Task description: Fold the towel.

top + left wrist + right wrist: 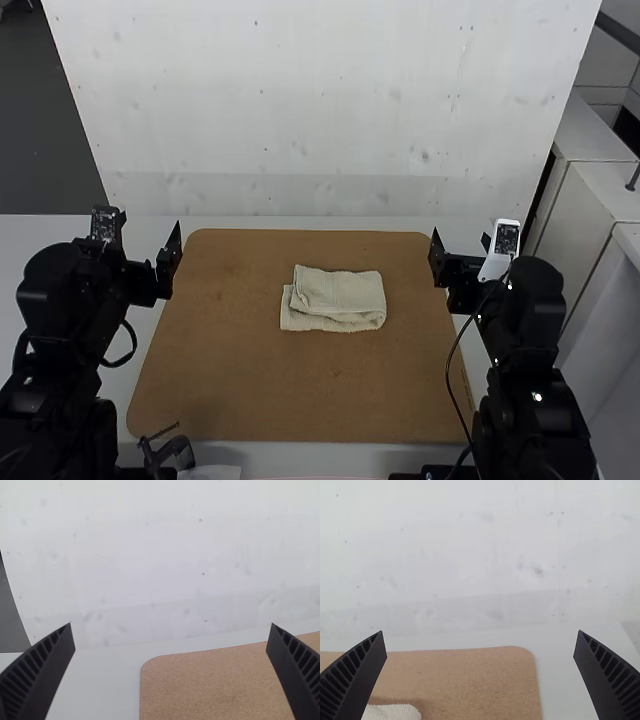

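Lying folded on the brown board (240, 380), the towel (345, 298) sits between the left gripper (150, 226) and right gripper (461, 242), touching neither; both gape wide, gripping nothing.

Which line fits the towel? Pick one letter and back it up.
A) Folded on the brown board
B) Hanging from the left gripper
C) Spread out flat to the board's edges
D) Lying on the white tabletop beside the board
A: the towel lies in stacked layers with folded edges, and the brown board shows bare all around it.
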